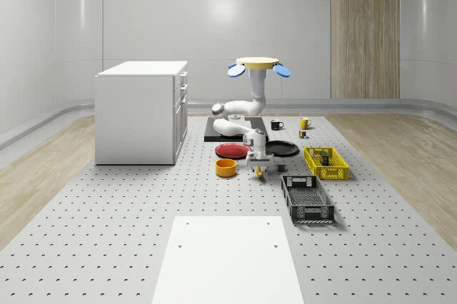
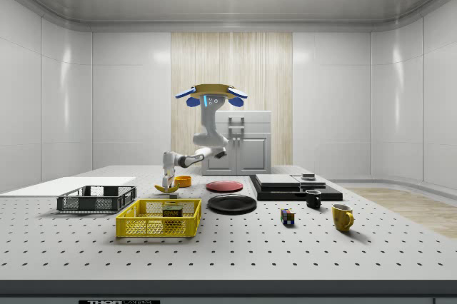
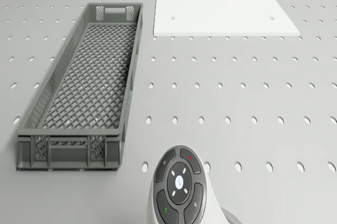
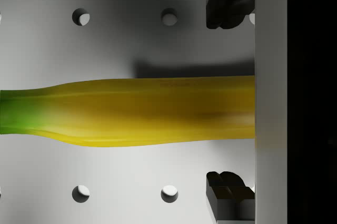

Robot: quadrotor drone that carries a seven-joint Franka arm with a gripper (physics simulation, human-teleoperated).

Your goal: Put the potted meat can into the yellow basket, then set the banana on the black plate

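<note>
One perforated grey table (image 1: 107, 232) in a white-walled room; open end effector (image 4: 230, 98) straddles the banana (image 4: 131, 111).

tan disc drone body (image 1: 256, 62) with blue rotors (image 1: 281, 71), glossy white jointed arm (image 1: 255, 94), wrist dial's grey buttons (image 3: 180, 185).
</note>
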